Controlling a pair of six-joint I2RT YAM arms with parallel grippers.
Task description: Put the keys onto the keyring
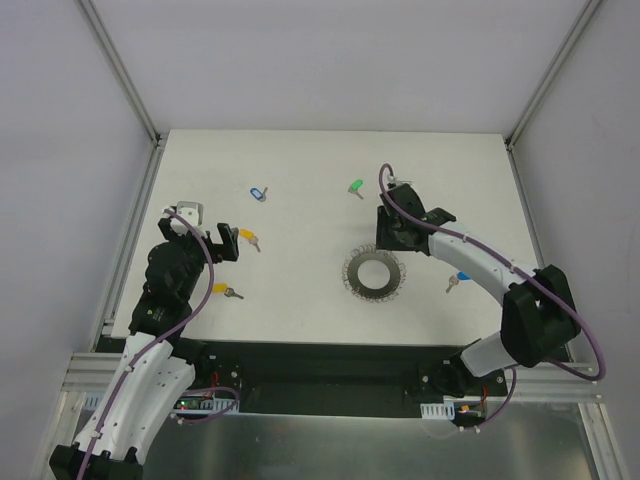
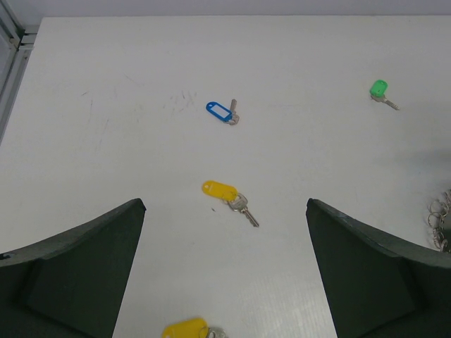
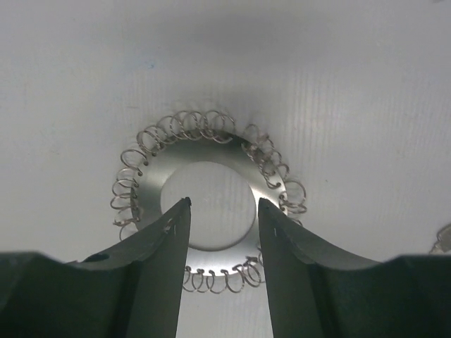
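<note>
The keyring (image 1: 373, 272), a silver disc edged with wire loops, lies flat mid-table. My right gripper (image 1: 388, 243) hovers just behind it, open and empty. In the right wrist view the gripper (image 3: 224, 204) has its tips over the keyring (image 3: 151, 197), on either side of its centre hole. My left gripper (image 1: 205, 226) is wide open and empty at the left. The left wrist view shows this gripper (image 2: 225, 204) over a yellow key (image 2: 221, 190). A solid-blue key (image 1: 460, 280) lies right of the ring.
A second yellow key (image 1: 224, 290) (image 2: 187, 329) lies near the left arm. A blue-rimmed tag key (image 1: 258, 194) (image 2: 220, 113) and a green key (image 1: 355, 187) (image 2: 379, 89) lie further back. The ring's edge (image 2: 440, 218) shows at right. Metal frame rails run along the table's sides.
</note>
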